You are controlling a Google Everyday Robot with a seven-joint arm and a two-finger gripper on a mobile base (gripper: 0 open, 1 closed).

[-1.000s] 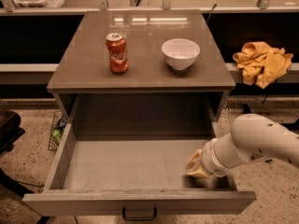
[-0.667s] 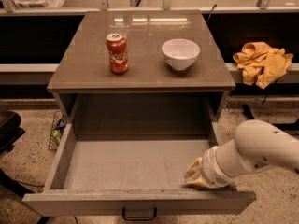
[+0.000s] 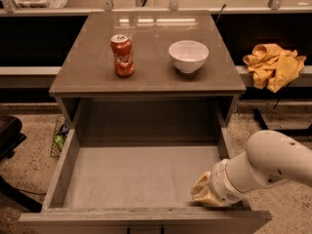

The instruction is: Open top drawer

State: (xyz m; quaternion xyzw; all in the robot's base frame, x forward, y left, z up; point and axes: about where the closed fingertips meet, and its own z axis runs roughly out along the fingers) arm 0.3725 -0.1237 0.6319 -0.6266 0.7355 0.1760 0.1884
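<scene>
The top drawer [image 3: 141, 174] of the grey cabinet stands pulled far out toward me. Its plain grey box is empty, and the front panel [image 3: 146, 221] runs along the bottom edge of the view, its handle barely showing. My white arm [image 3: 273, 167] comes in from the right. The gripper [image 3: 207, 191] sits low at the drawer's front right corner, just inside the front panel, covered by a tan sleeve.
On the cabinet top [image 3: 146, 77] stand a red soda can [image 3: 122, 55] and a white bowl [image 3: 188, 56]. A yellow cloth [image 3: 273, 65] lies on a ledge at the right. A dark chair part [image 3: 7, 135] is at the left. The floor is speckled.
The arm has slid a little toward the front right of the drawer. The drawer is pulled out a little further.
</scene>
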